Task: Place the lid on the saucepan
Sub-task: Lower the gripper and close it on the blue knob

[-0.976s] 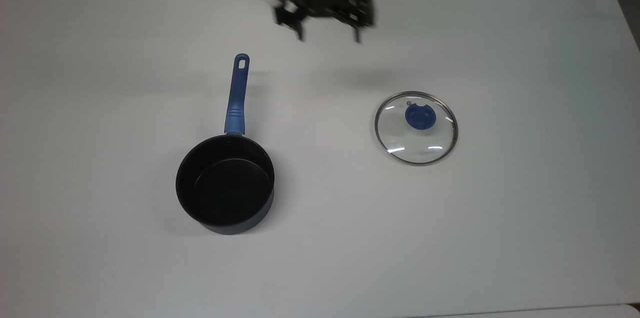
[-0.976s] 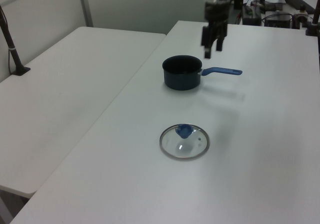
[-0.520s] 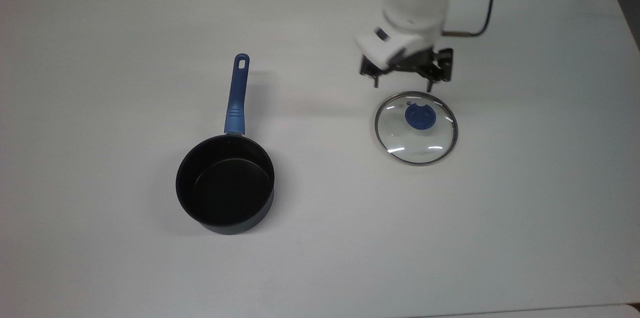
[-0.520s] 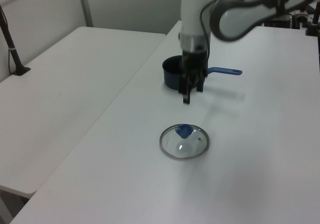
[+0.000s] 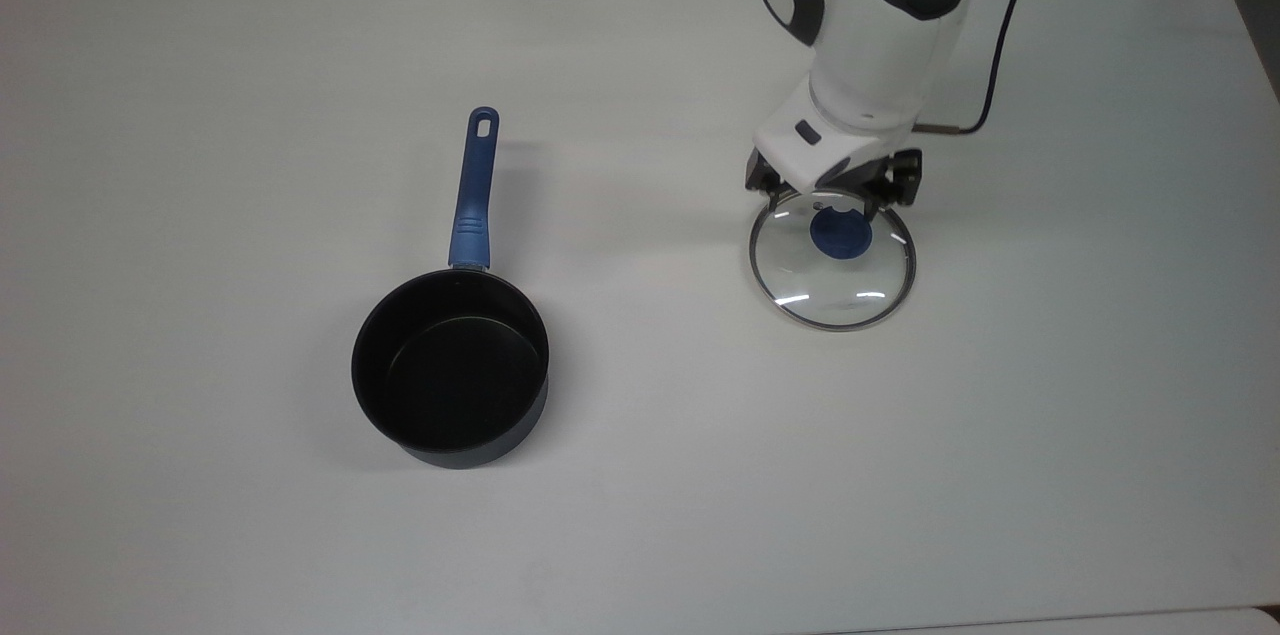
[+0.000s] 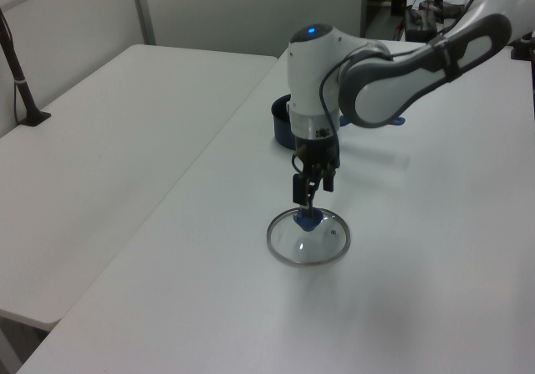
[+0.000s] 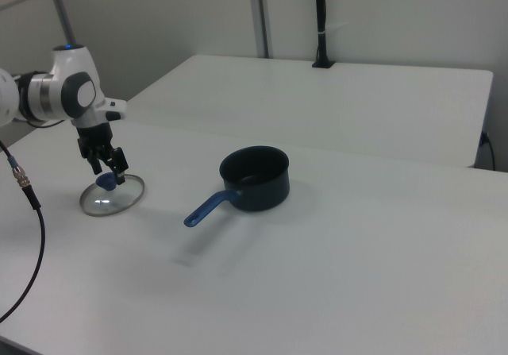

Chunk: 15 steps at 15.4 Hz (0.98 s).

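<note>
lid of clear glass lies flat on the white table, directly under the gripper. the gripper points straight down over the lid's blue knob, its black fingers spread wide to either side of the knob and holding nothing; in the left view the fingertips are down at about the knob's height, though contact with it cannot be made out. the white arm rises from the gripper toward the top view's upper edge, with a blue light on its wrist joint and a dark cable trailing off the top view's right side of it. well apart from the gripper, toward the top view's left, stands the saucepan, upright and open, black inside, its long blue handle pointing to the top view's upper edge. in the right view the saucepan sits to the right view's right of the gripper and lid.
</note>
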Available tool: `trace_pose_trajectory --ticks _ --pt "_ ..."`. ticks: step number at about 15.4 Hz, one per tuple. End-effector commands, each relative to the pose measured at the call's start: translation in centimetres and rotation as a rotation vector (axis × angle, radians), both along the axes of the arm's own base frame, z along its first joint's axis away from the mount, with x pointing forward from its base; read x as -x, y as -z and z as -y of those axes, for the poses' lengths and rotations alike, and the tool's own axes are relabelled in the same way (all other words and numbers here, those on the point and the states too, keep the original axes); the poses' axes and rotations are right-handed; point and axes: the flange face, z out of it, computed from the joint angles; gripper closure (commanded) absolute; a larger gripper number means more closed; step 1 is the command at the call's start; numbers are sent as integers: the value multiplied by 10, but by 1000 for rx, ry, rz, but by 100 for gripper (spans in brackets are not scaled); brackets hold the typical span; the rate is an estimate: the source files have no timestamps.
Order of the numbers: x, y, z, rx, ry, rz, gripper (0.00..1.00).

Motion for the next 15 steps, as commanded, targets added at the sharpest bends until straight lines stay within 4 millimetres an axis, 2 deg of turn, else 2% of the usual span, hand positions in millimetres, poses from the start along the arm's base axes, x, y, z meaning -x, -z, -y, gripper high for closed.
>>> trace_pose_trajectory --ticks 1,4,9,12,13,15 --pt "-5 10 -18 23 37 52 0" --pt "-1 20 -33 17 29 58 0" --pt "-2 25 -35 13 56 63 0" --pt "-2 26 -34 15 57 62 13" --pt "-2 26 -34 15 57 62 24" --pt "-1 25 -35 15 54 62 36"
